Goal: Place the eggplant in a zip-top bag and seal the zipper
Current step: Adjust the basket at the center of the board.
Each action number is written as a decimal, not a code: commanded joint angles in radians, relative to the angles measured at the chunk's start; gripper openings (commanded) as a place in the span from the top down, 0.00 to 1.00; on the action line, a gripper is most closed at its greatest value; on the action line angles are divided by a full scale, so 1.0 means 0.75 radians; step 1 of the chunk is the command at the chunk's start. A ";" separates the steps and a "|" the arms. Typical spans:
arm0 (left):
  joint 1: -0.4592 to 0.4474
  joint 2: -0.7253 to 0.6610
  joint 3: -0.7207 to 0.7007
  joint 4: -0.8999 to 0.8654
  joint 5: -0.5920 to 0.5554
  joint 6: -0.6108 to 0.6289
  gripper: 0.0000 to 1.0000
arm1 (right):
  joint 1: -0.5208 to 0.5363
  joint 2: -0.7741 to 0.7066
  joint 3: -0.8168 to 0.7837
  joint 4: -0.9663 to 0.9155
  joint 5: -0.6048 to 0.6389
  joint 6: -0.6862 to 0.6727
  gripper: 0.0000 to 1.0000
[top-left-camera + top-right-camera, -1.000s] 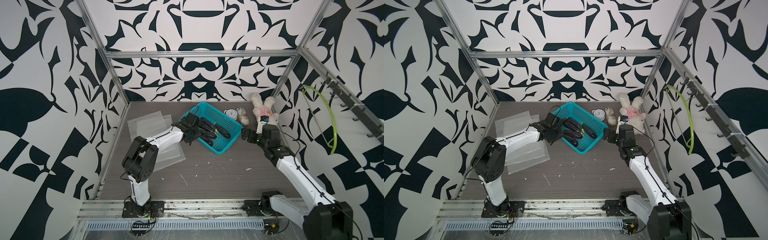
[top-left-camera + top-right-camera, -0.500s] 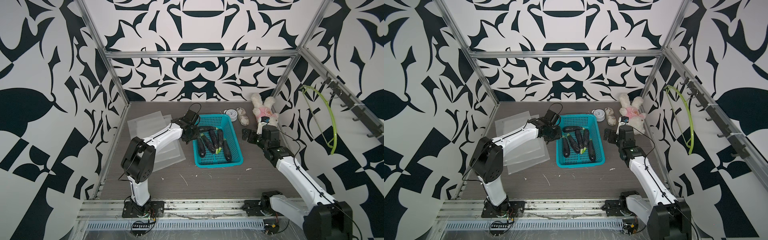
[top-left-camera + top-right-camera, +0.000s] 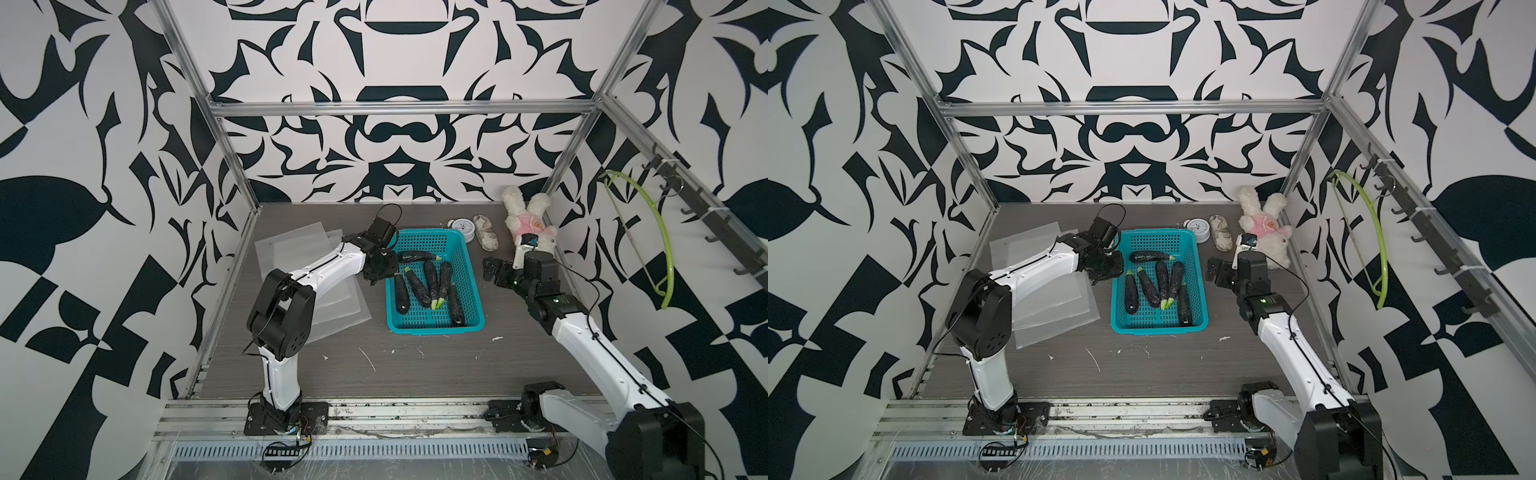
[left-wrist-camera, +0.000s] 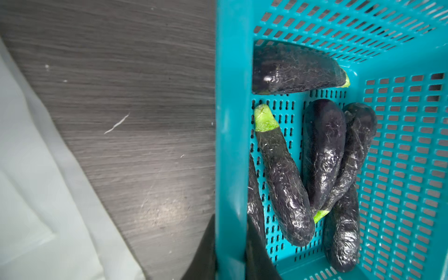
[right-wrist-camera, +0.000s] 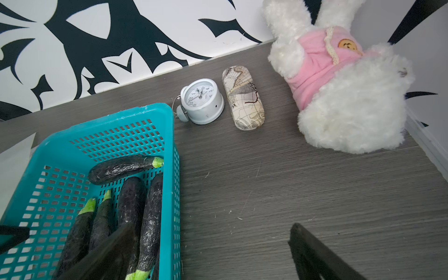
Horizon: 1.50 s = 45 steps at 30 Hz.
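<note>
The left end effector (image 4: 230, 225) clamps the basket (image 3: 436, 329) rim; the right end effector (image 3: 490, 271) hangs released beside it.
The eggplants (image 3: 417, 287) lie loose inside the basket, bags (image 3: 291, 245) flat on the counter (image 3: 415, 374): likely light, firm, glossy-slick, best pinched across mid-body.

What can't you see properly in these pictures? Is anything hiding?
- Bags: in both top views the left arm covers part of the pile, so their number and zippers cannot be told.
- Left gripper: in the left wrist view, mostly cut off by the bottom edge.
- One eggplant: in the left wrist view, mostly behind the basket rim.
- Clock: in both top views, too small to read.
</note>
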 commanded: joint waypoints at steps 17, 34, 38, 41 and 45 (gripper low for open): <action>0.060 -0.051 -0.077 0.146 0.112 -0.086 0.74 | 0.040 0.179 0.227 -0.179 -0.172 -0.050 0.00; 0.057 -0.016 -0.075 0.237 0.133 -0.194 0.84 | 0.069 0.282 0.283 -0.221 -0.148 -0.072 0.00; 0.045 -0.013 -0.095 0.291 0.127 -0.264 0.84 | 0.069 0.261 0.290 -0.227 -0.142 -0.079 0.00; 0.039 0.001 -0.108 0.326 0.125 -0.315 0.84 | 0.072 0.260 0.306 -0.238 -0.147 -0.084 0.00; 0.038 0.001 -0.129 0.368 0.136 -0.338 0.82 | 0.078 0.257 0.313 -0.252 -0.157 -0.091 0.00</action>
